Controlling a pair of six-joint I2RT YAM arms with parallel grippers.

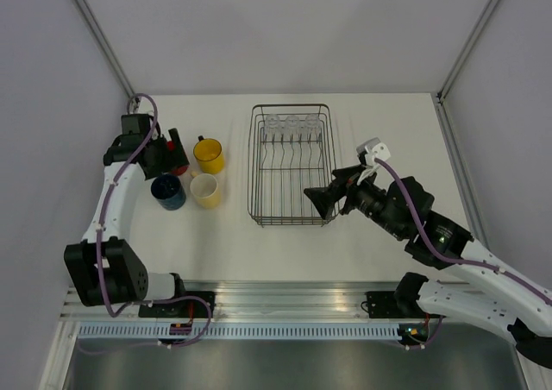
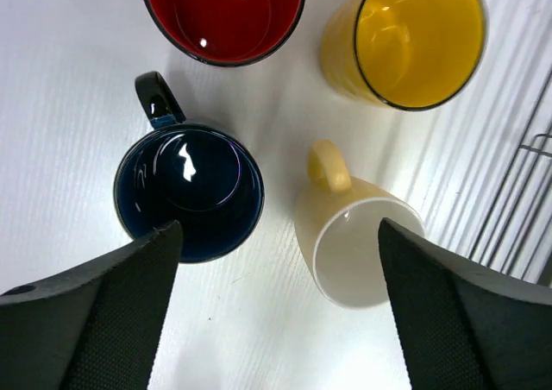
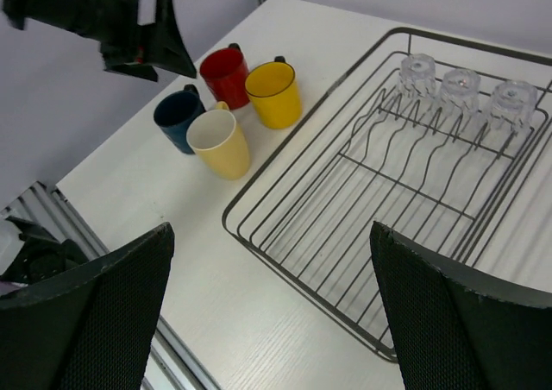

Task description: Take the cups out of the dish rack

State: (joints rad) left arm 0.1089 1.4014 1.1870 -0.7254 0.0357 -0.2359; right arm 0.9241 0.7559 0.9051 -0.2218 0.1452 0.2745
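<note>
Four mugs stand on the table left of the dish rack: red, orange-yellow, dark blue and pale cream-yellow. My left gripper hangs open above this group with nothing between its fingers. From the top view it covers part of the red mug. Three clear glass tumblers sit in a row at the rack's far end. My right gripper is open and empty over the rack's near corner.
The rack's upright tines run across its middle. An aluminium rail with the arm bases lines the near table edge. Grey walls close in on the left, right and back. Bare table lies right of the rack.
</note>
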